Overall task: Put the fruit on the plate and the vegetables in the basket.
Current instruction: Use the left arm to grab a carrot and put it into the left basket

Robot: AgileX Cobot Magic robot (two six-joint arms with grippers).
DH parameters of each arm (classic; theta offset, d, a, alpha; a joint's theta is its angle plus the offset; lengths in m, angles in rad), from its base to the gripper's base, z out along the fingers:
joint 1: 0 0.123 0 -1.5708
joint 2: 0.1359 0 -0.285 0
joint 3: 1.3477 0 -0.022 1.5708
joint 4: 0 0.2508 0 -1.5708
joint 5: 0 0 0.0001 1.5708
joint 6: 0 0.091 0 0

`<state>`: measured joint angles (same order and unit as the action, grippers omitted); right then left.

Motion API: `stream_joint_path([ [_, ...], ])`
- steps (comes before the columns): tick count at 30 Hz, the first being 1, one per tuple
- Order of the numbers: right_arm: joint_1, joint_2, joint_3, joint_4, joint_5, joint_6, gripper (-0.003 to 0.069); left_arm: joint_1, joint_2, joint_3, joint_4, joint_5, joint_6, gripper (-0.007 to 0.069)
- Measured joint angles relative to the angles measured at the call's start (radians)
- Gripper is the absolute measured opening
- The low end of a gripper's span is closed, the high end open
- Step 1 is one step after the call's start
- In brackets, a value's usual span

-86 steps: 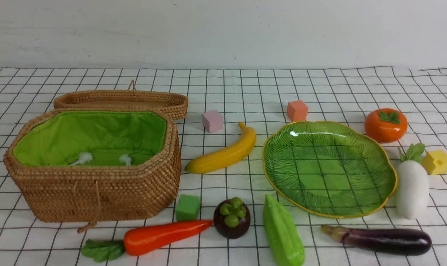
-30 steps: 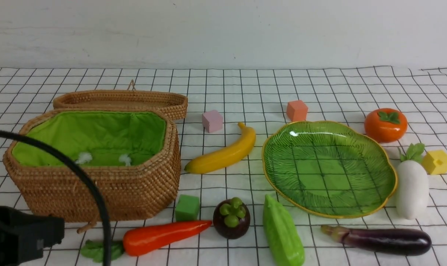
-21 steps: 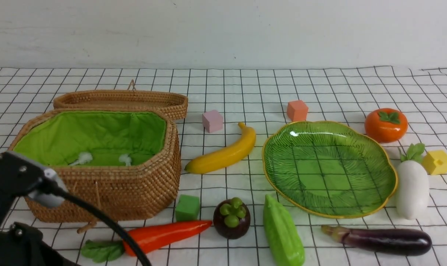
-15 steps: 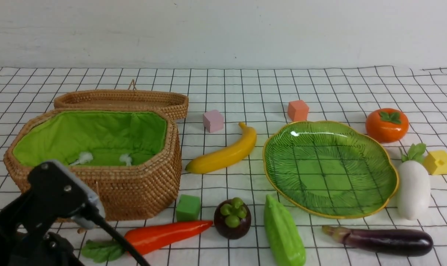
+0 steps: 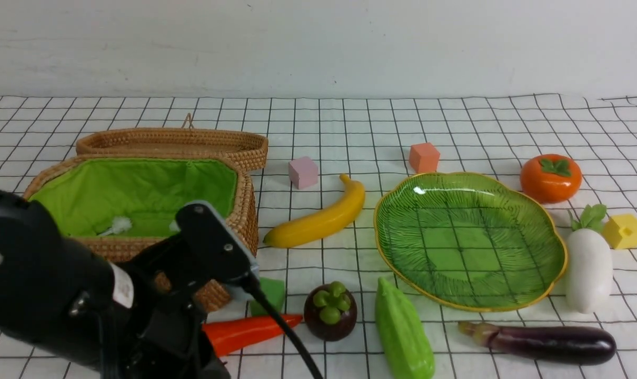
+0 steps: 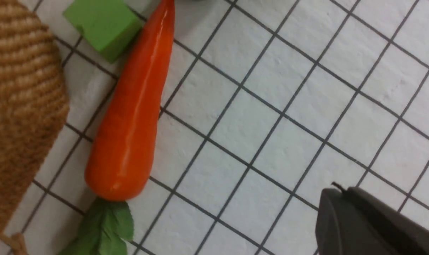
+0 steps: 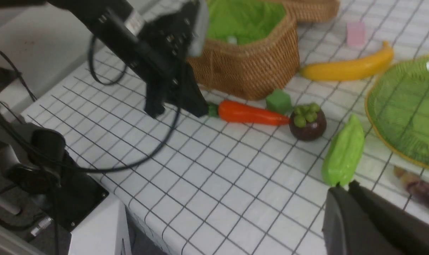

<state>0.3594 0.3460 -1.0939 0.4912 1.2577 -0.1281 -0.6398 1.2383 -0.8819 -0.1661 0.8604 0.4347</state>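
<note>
Steeply angled, the black left gripper [image 6: 342, 200], fingers closed and empty, points down at eight o'clock of the glossy orange toy carrot [image 6: 129, 117].

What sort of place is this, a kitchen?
Likely a robot test bench, not a kitchen: toy carrot and banana on a checked cloth, a bare wall, a black robot arm.

Yellow curved banana [image 5: 318, 221], purple round mangosteen [image 5: 330, 316], orange persimmon [image 5: 550, 178], orange carrot [image 5: 250, 331], green ridged gourd [image 5: 402, 331], purple eggplant [image 5: 550, 343] and white radish [image 5: 588, 268] lie on worktop, outside green leaf-shaped plate [image 5: 466, 242] and green-lined wicker basket [image 5: 245, 216].
</note>
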Motion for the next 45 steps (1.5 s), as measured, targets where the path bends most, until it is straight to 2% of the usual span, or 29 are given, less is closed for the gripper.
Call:
stream_joint_path([
  [6, 0.002, 0.001, -0.06, 0.001, 0.005, -0.068, 0.0025, -0.017, 0.095, -0.04, 0.138, -0.003, -0.077, -0.0011],
  [8, 0.002, 0.001, -0.058, 0.001, 0.005, -0.088, 0.0027, -0.017, 0.149, -0.04, 0.166, -0.022, -0.086, 0.0014],
  [12, 0.002, 0.003, -0.04, -0.001, 0.005, -0.1, 0.0028, -0.017, 0.249, -0.04, 0.247, -0.101, -0.115, 0.0173],
  [15, 0.002, 0.003, -0.019, -0.003, 0.005, -0.1, 0.0032, -0.017, 0.298, -0.04, 0.345, -0.165, -0.163, 0.0332],
  [16, 0.002, 0.003, -0.019, -0.003, 0.005, -0.1, 0.0033, -0.017, 0.301, -0.04, 0.345, -0.169, -0.163, 0.0341],
  [17, 0.002, 0.003, -0.003, -0.002, 0.005, -0.101, 0.0035, -0.017, 0.328, -0.041, 0.404, -0.196, -0.184, 0.0413],
  [18, 0.002, 0.003, -0.001, -0.002, 0.005, -0.101, 0.0035, -0.017, 0.331, -0.041, 0.404, -0.198, -0.184, 0.042],
  [19, 0.002, 0.003, 0.007, -0.003, 0.005, -0.101, 0.0036, -0.017, 0.359, -0.041, 0.448, -0.212, -0.194, 0.0464],
  [22, 0.002, 0.004, 0.013, -0.003, 0.005, -0.101, 0.0038, -0.017, 0.399, -0.041, 0.488, -0.223, -0.198, 0.0501],
  [29, 0.002, 0.004, 0.014, -0.002, 0.005, -0.102, 0.0048, -0.017, 0.459, -0.044, 0.562, -0.245, -0.212, 0.0508],
  [38, 0.002, 0.004, 0.014, -0.002, 0.005, -0.123, 0.0055, -0.017, 0.462, -0.044, 0.579, -0.253, -0.257, 0.0498],
  [45, 0.002, 0.004, 0.014, 0.01, 0.005, -0.125, 0.0062, -0.017, 0.462, -0.045, 0.544, -0.248, -0.258, 0.033],
])
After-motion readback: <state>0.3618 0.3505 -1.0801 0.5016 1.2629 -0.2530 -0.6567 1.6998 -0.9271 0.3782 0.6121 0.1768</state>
